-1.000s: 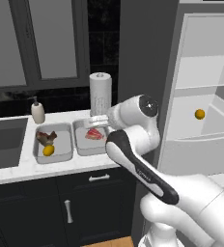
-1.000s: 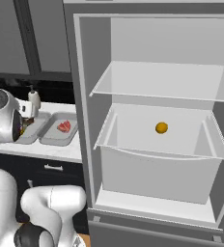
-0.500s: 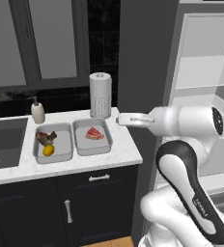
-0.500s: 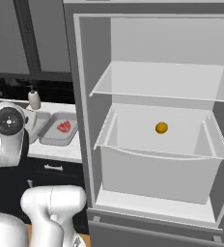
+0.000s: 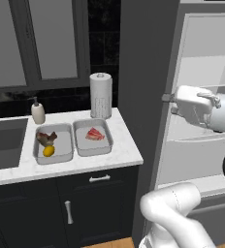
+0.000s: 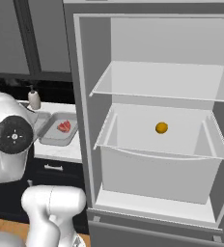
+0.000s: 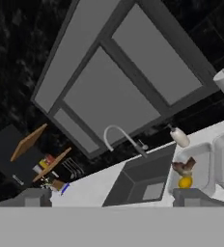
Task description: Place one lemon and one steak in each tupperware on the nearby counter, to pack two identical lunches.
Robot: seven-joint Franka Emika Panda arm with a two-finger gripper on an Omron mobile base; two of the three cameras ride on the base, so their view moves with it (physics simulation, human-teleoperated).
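Two grey tupperwares stand side by side on the white counter (image 5: 120, 151). The left tupperware (image 5: 61, 156) holds a brown steak (image 5: 46, 138) and a lemon (image 5: 48, 151). In the right tupperware (image 5: 104, 145) lies a red steak (image 5: 95, 134) alone. A second lemon (image 6: 161, 128) rests on the middle shelf of the open fridge (image 6: 152, 144). My hand (image 5: 194, 104) hangs high in front of the fridge, right of the counter. My gripper (image 7: 113, 198) is open and empty, facing back over the sink toward the filled tupperware (image 7: 201, 157).
A paper towel roll (image 5: 101, 95) stands behind the right tupperware, and a soap dispenser (image 5: 38, 112) behind the left one. The sink (image 5: 3, 143) with its faucet (image 7: 121, 137) lies left of them. The fridge's dark side wall (image 5: 143, 87) rises at the counter's right end.
The arm has swung right, from above the tupperwares to the front of the fridge. The gripper stayed open and empty. Nothing on the counter moved.
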